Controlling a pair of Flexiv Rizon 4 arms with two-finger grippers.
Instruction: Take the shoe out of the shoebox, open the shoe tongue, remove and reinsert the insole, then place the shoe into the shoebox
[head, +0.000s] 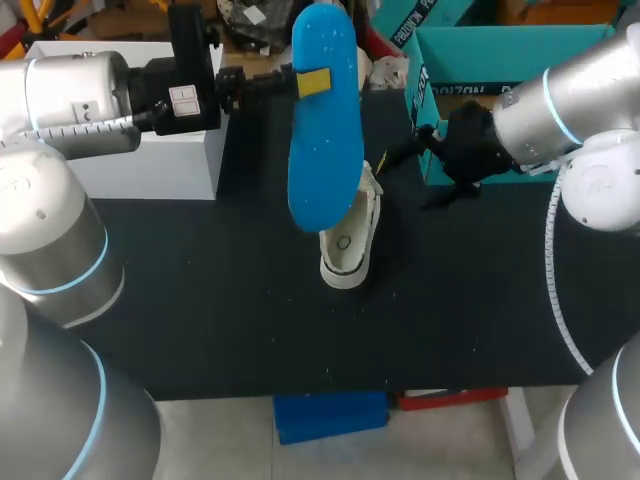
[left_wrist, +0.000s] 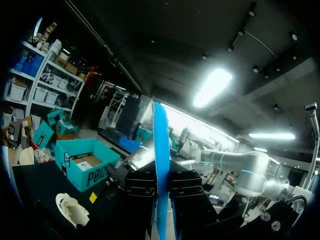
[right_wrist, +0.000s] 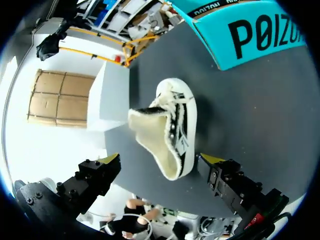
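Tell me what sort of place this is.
Probably a robot lab workbench: a black table, the left gripper holding a blue insole, and a shoe near a teal shoebox.

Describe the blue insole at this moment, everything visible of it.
The insole is bright blue, smooth and foam-like, with faint pale specks. It is out of the shoe, held up off the table by the left gripper, shut on its upper part with a finger on each face. Its lower end overlaps the shoe's opening; contact cannot be told.

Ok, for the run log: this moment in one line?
left hand: shut on insole, raised | right hand: open by shoe | shoe: on table, outside shoebox
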